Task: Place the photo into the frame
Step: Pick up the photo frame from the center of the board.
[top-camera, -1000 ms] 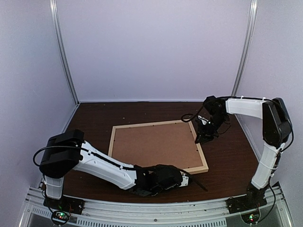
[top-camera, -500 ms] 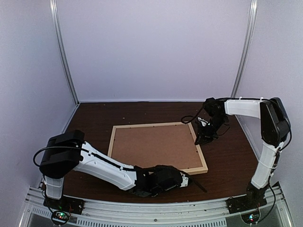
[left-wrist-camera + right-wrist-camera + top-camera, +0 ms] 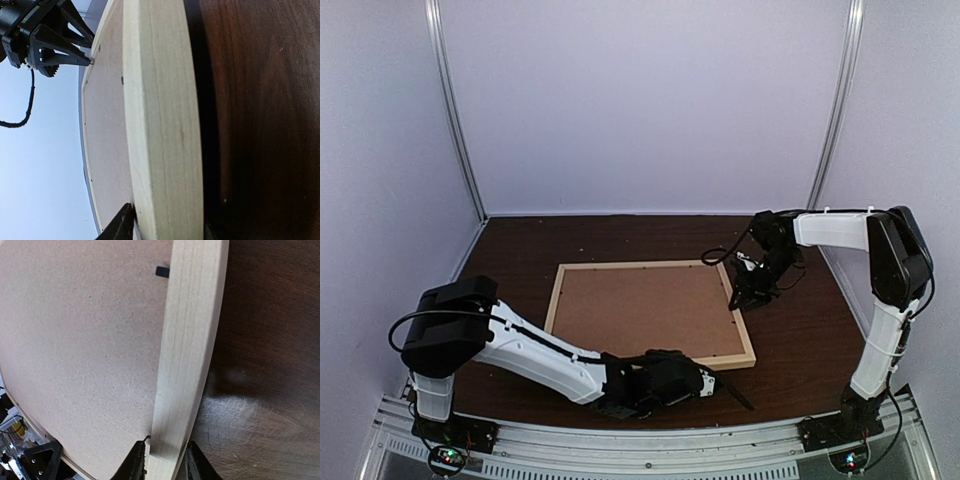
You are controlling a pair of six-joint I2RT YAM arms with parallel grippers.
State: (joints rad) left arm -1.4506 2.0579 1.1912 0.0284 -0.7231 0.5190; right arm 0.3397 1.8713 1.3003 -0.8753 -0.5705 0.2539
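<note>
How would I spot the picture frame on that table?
Look at the dark brown table. Lying in its middle is the frame, a big rectangle of thin pale wooden rails. Its light rim circles a plain brown board, and nothing else there is pale wood.

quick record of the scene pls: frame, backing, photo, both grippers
frame: light wood, flat on the dark table, backing side up
backing board: brown, set inside the frame
photo: not visible in any view
left gripper: low by the frame's near right corner, one finger against a rail; grip unclear
right gripper: fingers straddle the right rail, gap on the outer side
</note>
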